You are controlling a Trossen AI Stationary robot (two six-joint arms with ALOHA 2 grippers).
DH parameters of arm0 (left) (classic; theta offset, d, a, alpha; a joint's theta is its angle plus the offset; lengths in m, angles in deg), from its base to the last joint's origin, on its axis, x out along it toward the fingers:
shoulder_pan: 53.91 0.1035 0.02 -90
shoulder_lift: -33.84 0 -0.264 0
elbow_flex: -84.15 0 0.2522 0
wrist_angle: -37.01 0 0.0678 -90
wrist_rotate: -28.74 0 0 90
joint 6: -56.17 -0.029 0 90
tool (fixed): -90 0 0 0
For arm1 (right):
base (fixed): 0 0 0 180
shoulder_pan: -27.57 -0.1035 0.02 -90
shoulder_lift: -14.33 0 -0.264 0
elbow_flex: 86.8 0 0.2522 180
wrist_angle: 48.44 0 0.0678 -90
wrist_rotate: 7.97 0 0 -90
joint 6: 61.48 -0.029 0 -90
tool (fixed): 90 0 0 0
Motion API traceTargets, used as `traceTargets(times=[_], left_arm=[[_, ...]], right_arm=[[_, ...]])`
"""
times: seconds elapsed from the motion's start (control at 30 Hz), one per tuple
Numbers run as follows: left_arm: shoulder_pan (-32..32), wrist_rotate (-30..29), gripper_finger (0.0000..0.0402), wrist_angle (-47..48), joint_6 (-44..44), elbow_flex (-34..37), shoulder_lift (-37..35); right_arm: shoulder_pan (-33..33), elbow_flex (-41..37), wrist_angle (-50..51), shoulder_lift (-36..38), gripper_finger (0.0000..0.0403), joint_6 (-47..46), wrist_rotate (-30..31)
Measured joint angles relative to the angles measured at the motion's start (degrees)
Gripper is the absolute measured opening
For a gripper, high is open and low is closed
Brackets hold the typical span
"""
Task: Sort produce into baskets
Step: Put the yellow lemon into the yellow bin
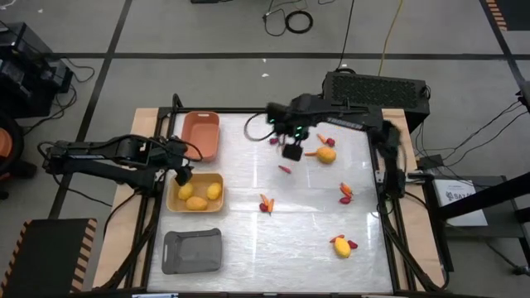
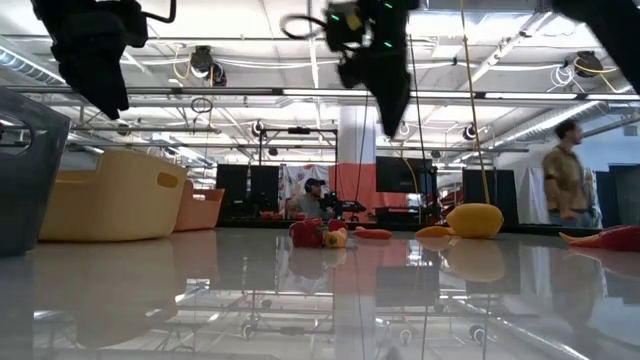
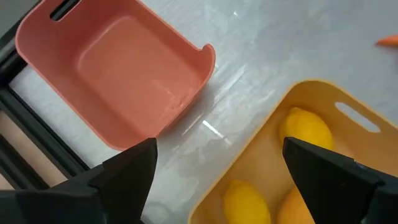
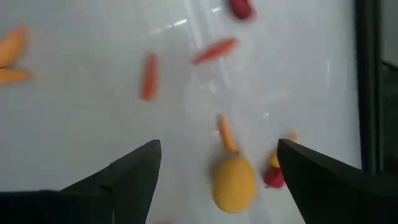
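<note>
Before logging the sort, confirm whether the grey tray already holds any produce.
No: in the high view the grey tray lies bare, while the yellow fruits sit in the yellow tray and on the table.

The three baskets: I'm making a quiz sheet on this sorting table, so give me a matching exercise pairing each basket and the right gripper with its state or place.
Column 1:
1. salmon basket
2. yellow basket
3. grey basket
4. right gripper

Column 2:
A. holds three yellow fruits
B. open, above the table near its far edge
C. empty, farthest of the three
D. empty, nearest the front edge

Pairs: 1-C, 2-A, 3-D, 4-B
</note>
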Motion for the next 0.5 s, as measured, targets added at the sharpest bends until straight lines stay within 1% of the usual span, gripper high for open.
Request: traceTargets(times=[0.1, 0.2, 0.3, 0.4, 0.5], left_arm=[[0.00, -0.17, 0.0354, -0.38, 0.31, 0.00, 0.00], [-0.01, -0.80, 0.0354, -2.11, 0.31, 0.00, 0.05], [0.00, -2.10, 0.0354, -3.87, 0.33, 0.00, 0.07], [0.00, -2.96, 0.0354, -5.49, 0.36, 0.00, 0.07], [0.00, -3.19, 0.0354, -6.87, 1.70, 0.00, 0.07]], right_arm=[[3.24, -12.81, -6.06, 7.00, 0.0313, -0.11, 0.10], [5.84, -22.34, -11.79, 11.68, 0.0313, -0.37, -0.05], [7.93, -28.24, -13.05, 14.50, 0.0313, -0.89, -0.06], [9.46, -32.23, -13.52, 14.89, 0.0313, -0.73, -0.05], [10.51, -35.18, -16.29, 14.89, 0.0313, -0.04, -0.20]])
